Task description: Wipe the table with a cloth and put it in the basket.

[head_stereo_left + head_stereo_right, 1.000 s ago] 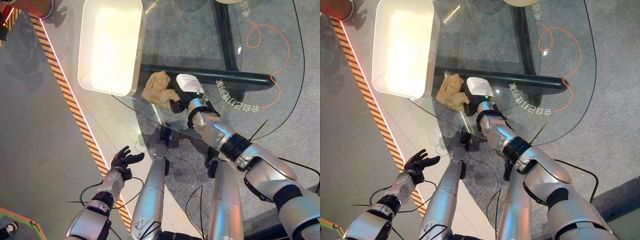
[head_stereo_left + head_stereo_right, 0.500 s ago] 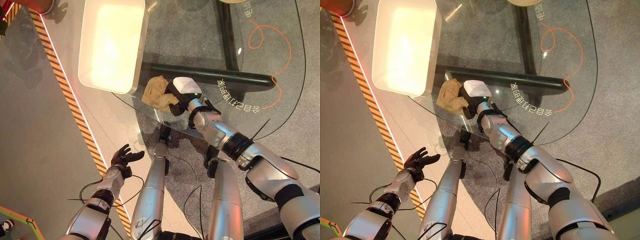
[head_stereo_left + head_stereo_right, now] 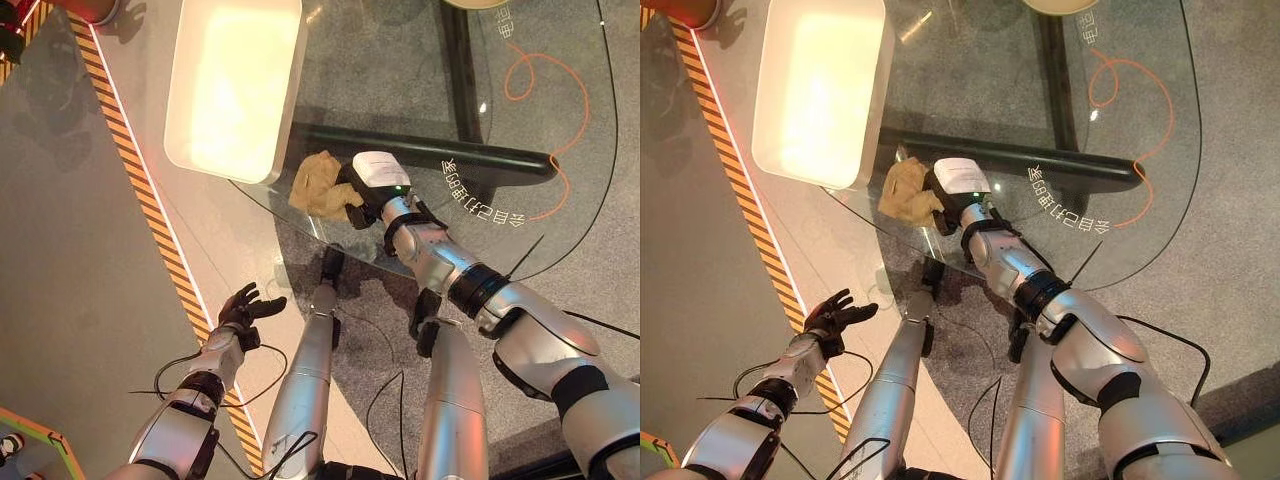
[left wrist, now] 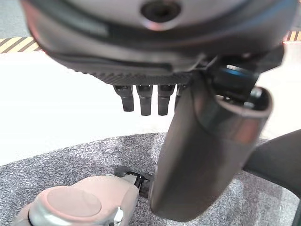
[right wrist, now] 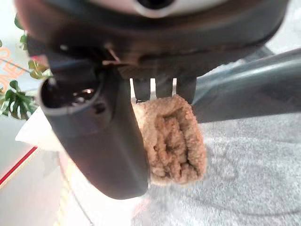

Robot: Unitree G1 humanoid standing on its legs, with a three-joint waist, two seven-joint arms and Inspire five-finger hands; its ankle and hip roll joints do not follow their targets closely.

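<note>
A tan cloth (image 3: 315, 185) lies bunched on the round glass table (image 3: 400, 90), near its left edge. My right hand (image 3: 353, 197) rests on the cloth's right side. In the right wrist view the cloth (image 5: 175, 140) is pinched between the thumb (image 5: 106, 146) and the curled fingers. The white basket (image 3: 290, 110) stands just beyond the cloth to the left, overhanging the table's edge. My left hand (image 3: 242, 306) hangs low beside the table with its fingers spread and holds nothing; the left wrist view shows its thumb (image 4: 202, 155).
A dark table frame bar (image 3: 470, 158) runs under the glass behind my right hand. An orange printed line curls on the right of the glass table top. A yellow-black striped line (image 3: 150, 200) crosses the floor on the left.
My right hand has drawn the cloth a little nearer me and bunched it tighter. The whole view has shifted slightly. The left hand has barely moved.
</note>
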